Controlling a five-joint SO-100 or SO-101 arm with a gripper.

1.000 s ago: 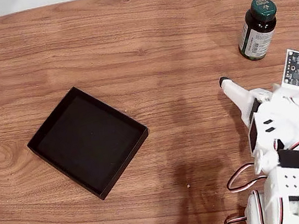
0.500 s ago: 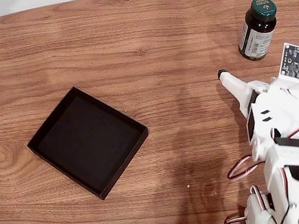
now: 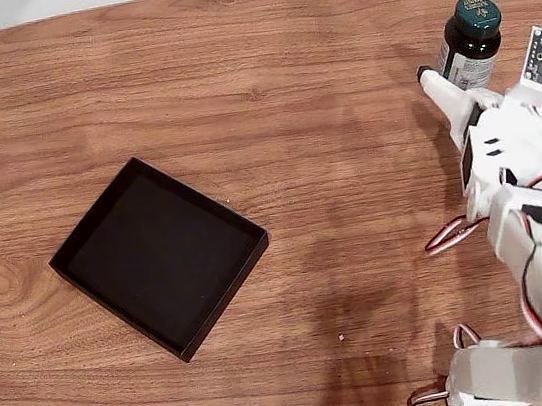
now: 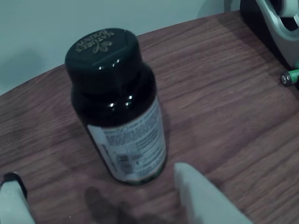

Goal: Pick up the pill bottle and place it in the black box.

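Wrist view: tool spread wide, just short of upright pill bottle, not touching.

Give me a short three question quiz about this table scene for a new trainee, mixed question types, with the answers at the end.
1. True or false: the pill bottle stands upright on the table.
2. Multiple choice: in the fixed view, where is the black box? A) left of the middle, B) touching the bottle, C) under the arm.
3. Short answer: is the gripper closed on the bottle?

Key
1. True; it stands with its green cap on top.
2. A; it lies far from the bottle, with nothing inside.
3. No; in the wrist view the fingers are spread apart on either side in front of the bottle, not touching it.
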